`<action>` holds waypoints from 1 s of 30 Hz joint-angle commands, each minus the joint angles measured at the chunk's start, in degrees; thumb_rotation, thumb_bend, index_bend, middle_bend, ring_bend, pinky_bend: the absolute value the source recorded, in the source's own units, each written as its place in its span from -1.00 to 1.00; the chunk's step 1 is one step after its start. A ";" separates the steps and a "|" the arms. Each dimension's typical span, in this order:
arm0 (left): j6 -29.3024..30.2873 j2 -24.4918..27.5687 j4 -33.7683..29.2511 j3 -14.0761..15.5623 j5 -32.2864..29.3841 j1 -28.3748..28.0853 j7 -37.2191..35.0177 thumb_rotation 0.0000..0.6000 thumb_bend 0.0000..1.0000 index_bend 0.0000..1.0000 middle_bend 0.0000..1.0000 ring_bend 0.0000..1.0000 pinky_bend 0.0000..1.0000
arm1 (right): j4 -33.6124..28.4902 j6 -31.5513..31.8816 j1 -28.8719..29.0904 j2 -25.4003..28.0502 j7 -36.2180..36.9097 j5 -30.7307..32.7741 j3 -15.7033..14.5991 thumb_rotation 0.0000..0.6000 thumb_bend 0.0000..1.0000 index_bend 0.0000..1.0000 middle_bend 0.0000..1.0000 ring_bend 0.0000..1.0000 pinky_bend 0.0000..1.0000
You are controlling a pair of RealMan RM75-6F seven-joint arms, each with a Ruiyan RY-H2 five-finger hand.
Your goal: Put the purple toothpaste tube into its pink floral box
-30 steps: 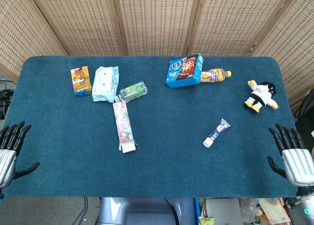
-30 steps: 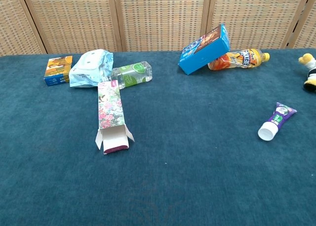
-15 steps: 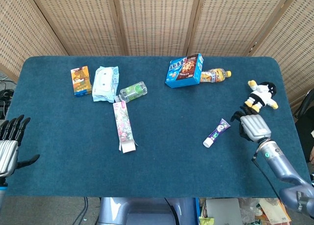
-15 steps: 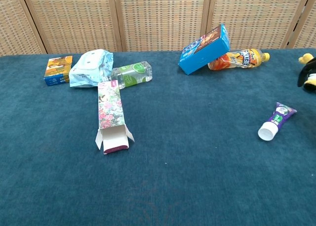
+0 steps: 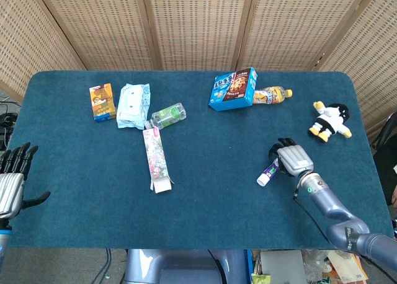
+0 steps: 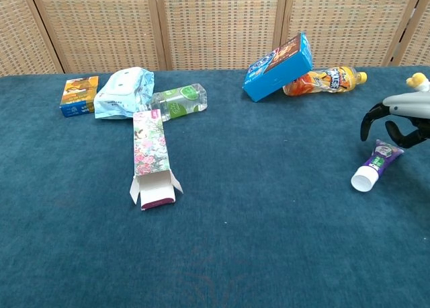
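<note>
The purple toothpaste tube (image 5: 268,172) (image 6: 376,165) lies on the blue table at the right, white cap toward me. My right hand (image 5: 289,158) (image 6: 400,120) hovers just over the tube's tail end, fingers curled downward and apart, holding nothing. The pink floral box (image 5: 155,157) (image 6: 151,157) lies flat left of centre, its open flapped end facing the front. My left hand (image 5: 12,178) is at the table's front left edge, fingers spread, far from both objects; the chest view does not show it.
At the back left lie an orange box (image 5: 102,101), a wipes pack (image 5: 133,105) and a small clear bottle (image 5: 167,116). A blue cookie box (image 5: 233,89) leans on an orange drink bottle (image 5: 272,95) at the back. A plush toy (image 5: 330,120) sits far right.
My right hand has travelled from the front right edge leftward and inward to above the toothpaste tube. The left hand has barely shifted. Tube and box have not moved.
</note>
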 commanded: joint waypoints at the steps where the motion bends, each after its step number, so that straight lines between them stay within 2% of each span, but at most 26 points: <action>1: -0.13 -0.01 0.13 -0.08 -0.34 -0.11 -0.12 1.00 -0.67 -1.00 -1.00 -1.00 -1.00 | 0.64 -0.44 0.96 -1.45 -1.05 1.31 0.03 1.00 1.00 -0.32 -0.50 -0.83 -0.86; 6: -0.33 0.09 0.16 -0.10 -0.72 -0.24 -0.40 1.00 -0.67 -1.00 -1.00 -1.00 -1.00 | 1.65 -1.44 2.11 -2.81 -3.70 3.68 -0.34 1.00 1.00 -0.32 -0.50 -0.83 -0.86; 11: -0.20 0.28 0.11 -0.12 -0.65 -0.28 -1.00 1.00 -0.67 -1.00 -1.00 -1.00 -1.00 | 1.75 -1.88 2.13 -2.04 -6.50 5.95 -1.41 1.00 1.00 -0.29 -0.44 -0.79 -0.86; 17: 0.03 0.13 0.36 0.03 -0.32 -0.32 -1.19 1.00 -0.67 -1.00 -1.00 -1.00 -1.00 | -0.20 -1.66 0.86 1.59 -9.45 7.95 -3.58 1.00 1.00 -0.19 -0.35 -0.74 -0.86; 23: 0.12 0.06 0.17 0.35 0.12 -0.37 -0.82 1.00 -0.67 -1.00 -1.00 -1.00 -1.00 | -5.28 -2.00 -0.52 7.49 -11.93 10.19 -5.97 1.00 1.00 -0.15 -0.23 -0.67 -0.86; 25: 0.07 -0.03 0.12 0.47 0.24 -0.42 -0.58 1.00 -0.67 -1.00 -1.00 -1.00 -1.00 | -7.63 -1.77 -0.81 9.52 -12.20 10.52 -6.41 1.00 1.00 -0.16 -0.26 -0.67 -0.86; 26: 0.06 -0.04 0.10 0.53 0.30 -0.44 -0.48 1.00 -0.67 -1.00 -1.00 -1.00 -1.00 | -8.72 -0.64 -1.24 10.24 -11.68 9.92 -6.25 1.00 1.00 -0.22 -0.35 -0.68 -0.86; 27: 0.08 -0.05 0.08 0.55 0.34 -0.45 -0.42 1.00 -0.67 -1.00 -1.00 -1.00 -1.00 | -9.44 0.59 -1.72 10.70 -10.90 8.98 -6.09 1.00 0.95 -0.28 -0.45 -0.72 -0.88; 28: 0.12 -0.06 0.05 0.56 0.37 -0.46 -0.41 1.00 -0.67 -1.00 -1.00 -1.00 -1.00 | -9.86 2.42 -2.33 10.96 -9.87 7.72 -5.74 1.00 0.63 -0.43 -0.65 -0.82 -0.92; 29: 0.19 -0.05 0.02 0.56 0.40 -0.44 -0.45 1.00 -0.67 -1.00 -1.00 -1.00 -1.00 | -9.99 4.83 -3.12 10.98 -8.64 6.25 -5.30 1.00 0.13 -0.62 -0.84 -0.92 -0.97; 30: 0.28 -0.04 -0.01 0.56 0.43 -0.41 -0.50 1.00 -0.67 -1.00 -1.00 -1.00 -1.00 | -9.96 7.59 -4.07 10.79 -7.26 4.97 -4.79 1.00 -0.27 -0.72 -0.92 -0.97 -0.99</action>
